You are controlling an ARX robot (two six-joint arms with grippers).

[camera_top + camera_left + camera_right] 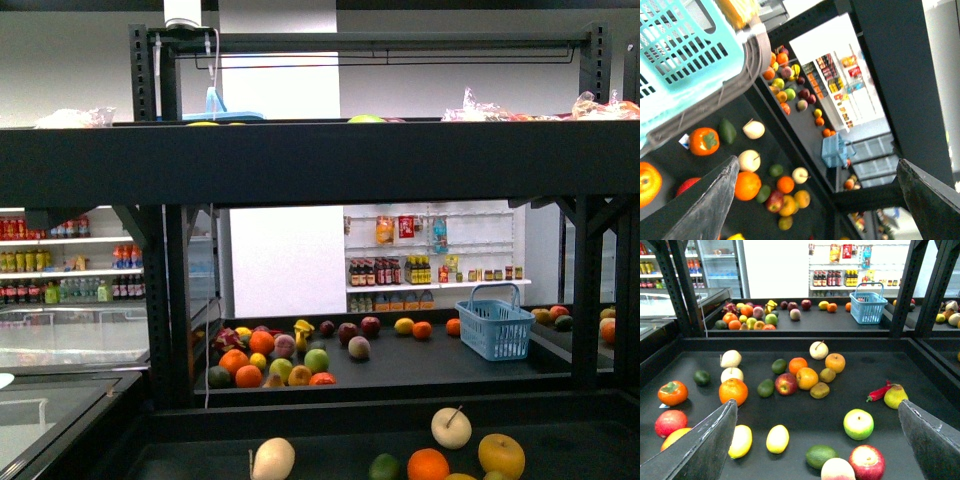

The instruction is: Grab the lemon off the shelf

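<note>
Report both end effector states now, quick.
Left end effector: open, nothing between its fingers.
Right end effector: open, nothing between its fingers.

From my wrist feeds, all I see of the robot is its two end tools. The left gripper appears as a pair of dark grey, matte fingers. Each is a broad flat wedge narrowing to a blunt tip, and its surface is scuffed with pale streaks and specks. The right gripper has the same build: charcoal wedge fingers, faintly mottled, with a thin lighter line running along their upper edges.
</note>
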